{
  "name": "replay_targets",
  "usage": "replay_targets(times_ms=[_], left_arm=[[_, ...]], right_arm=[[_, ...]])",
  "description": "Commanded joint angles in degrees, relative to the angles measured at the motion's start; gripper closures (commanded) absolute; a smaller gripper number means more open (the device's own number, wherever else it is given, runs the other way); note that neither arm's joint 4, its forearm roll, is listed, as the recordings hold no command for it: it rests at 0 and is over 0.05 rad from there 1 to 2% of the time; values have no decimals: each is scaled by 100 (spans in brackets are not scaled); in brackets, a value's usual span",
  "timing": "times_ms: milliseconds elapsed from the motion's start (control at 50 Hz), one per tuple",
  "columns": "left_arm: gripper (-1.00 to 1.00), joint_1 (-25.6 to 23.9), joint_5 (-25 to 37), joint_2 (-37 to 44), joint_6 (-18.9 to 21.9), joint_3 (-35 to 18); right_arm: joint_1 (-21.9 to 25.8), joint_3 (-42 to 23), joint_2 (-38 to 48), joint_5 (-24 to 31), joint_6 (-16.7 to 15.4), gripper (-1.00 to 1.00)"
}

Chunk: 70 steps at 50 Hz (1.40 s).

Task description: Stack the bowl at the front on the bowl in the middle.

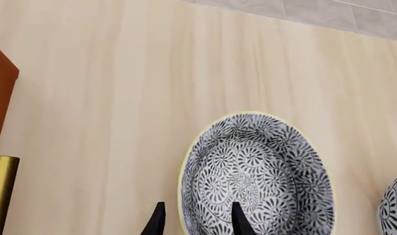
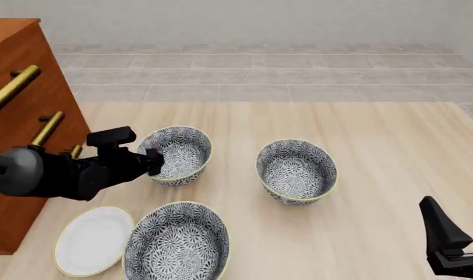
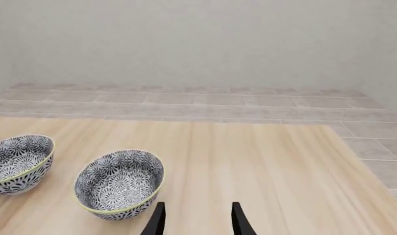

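The bowl at the front [image 2: 178, 242] stands near the table's front edge, left of centre, with no gripper touching it. Further back and to the right is the bowl in the middle [image 2: 296, 170], also seen in the right wrist view [image 3: 118, 183]. A third bowl alike [image 2: 178, 154] stands at the back left. My left gripper [image 2: 155, 160] is open at this third bowl [image 1: 257, 176], one finger inside the near rim and one outside [image 1: 197, 203]. My right gripper [image 2: 458, 204] hangs open at the front right, holding nothing [image 3: 197, 204].
A flat white plate [image 2: 92, 240] lies left of the front bowl. A tall brown cabinet [image 2: 18, 116] with brass handles [image 2: 14, 87] lines the table's left side, close behind the left arm. Bare wood spreads between the bowls and the right gripper.
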Motion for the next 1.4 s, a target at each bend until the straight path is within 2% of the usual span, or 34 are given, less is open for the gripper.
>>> replay_targets(times_ms=[20,180,520,540,800,840,880,1000,1060,1400], left_arm=[[-100,-18,-119,172,-54,16],[-100,-36,-170,241,-80,26],[-100,-1,-222,335,-101,34],[100,-7,-225,343,-118,34],[100,41,-238,273,-85,73],[100,53,-235,267,-85,73],[100,64,-228,244,-99,75],[100,75,-196,102,-149,88],[100,49,-96,-165,-225,99],[100,87,115,-684,-463,-71]], right_arm=[[-2,0,235,-233,-1,-100],[-4,0,768,-763,0,-100],[-22,1,798,-797,14,-100],[-22,1,816,-813,18,-100],[-42,0,426,-433,21,-100],[-43,0,-27,17,31,-100],[-41,0,-189,184,28,-100],[-52,0,-39,33,24,-100],[-49,0,-215,204,22,-100],[-33,0,-232,193,21,-100]])
